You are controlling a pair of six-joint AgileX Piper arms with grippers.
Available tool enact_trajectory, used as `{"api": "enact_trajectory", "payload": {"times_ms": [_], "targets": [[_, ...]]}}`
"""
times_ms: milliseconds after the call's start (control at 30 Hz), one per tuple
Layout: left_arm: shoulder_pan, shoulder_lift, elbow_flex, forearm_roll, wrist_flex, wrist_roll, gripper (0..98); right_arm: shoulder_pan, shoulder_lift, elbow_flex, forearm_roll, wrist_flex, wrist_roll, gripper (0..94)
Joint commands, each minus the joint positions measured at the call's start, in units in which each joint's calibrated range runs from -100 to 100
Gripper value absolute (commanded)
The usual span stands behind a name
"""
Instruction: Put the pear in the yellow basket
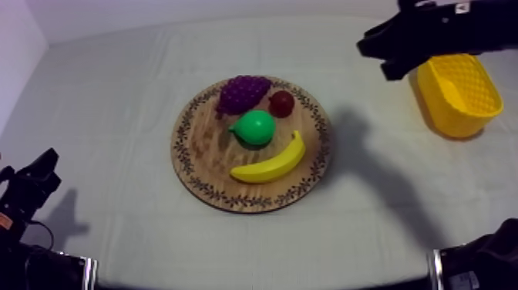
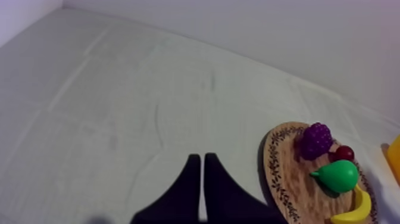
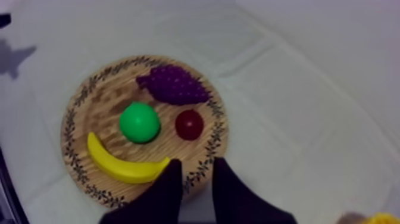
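The green pear [image 1: 254, 127] lies in the middle of the round wooden board [image 1: 208, 146], between the grapes [image 1: 243, 92] and the banana [image 1: 271, 160]. The yellow basket [image 1: 459, 92] stands at the table's right. My right gripper [image 1: 374, 60] hangs high, between board and basket, left of the basket's rim. In the right wrist view its fingers [image 3: 172, 179] stand open over the board's near rim, the pear [image 3: 140, 122] farther in. My left gripper [image 1: 38, 173] rests low at the left; its fingers [image 2: 190, 179] lie together, shut on nothing, with the pear [image 2: 337, 176] far off.
A small red fruit [image 1: 281, 103] sits beside the grapes, close to the pear. The cloth around the board is bare. A white wall runs along the far side and the left.
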Motion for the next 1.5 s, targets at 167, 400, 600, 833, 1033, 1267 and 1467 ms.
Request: {"api": "enact_trajectory", "payload": {"times_ms": [167, 400, 600, 833, 1033, 1267, 1467], "targets": [[0.01, 0.0, 0.02, -0.02, 0.01, 0.0, 0.1, -3.92, 9.24, -2.73, 0.7, 0.68, 1.77, 42.7], [0.01, 0.0, 0.02, -0.02, 0.01, -0.02, 0.1, -7.27, 16.74, -5.6, 4.28, 0.77, -1.52, 56.9], [0.01, 0.0, 0.02, -0.02, 0.01, 0.01, 0.1, -8.85, 22.4, -7.91, 5.8, 0.14, -2.24, 61.2], [0.01, 0.0, 0.02, -0.02, 0.01, 0.0, 0.1, -10.92, 29.92, -12.43, 8.74, -1.38, -4.84, 67.0], [0.01, 0.0, 0.02, -0.02, 0.01, 0.01, 0.1, -12.03, 36.34, -16.42, 10.23, -2.76, -6.43, 69.0], [0.01, 0.0, 0.02, -0.02, 0.01, 0.01, 0.1, -12.7, 43.95, -21.4, 13.23, -3.14, -9.42, 72.0], [0.01, 0.0, 0.02, -0.02, 0.01, 0.01, 0.1, -12.78, 49.31, -26.11, 14.73, -2.77, -11.07, 72.8]]}}
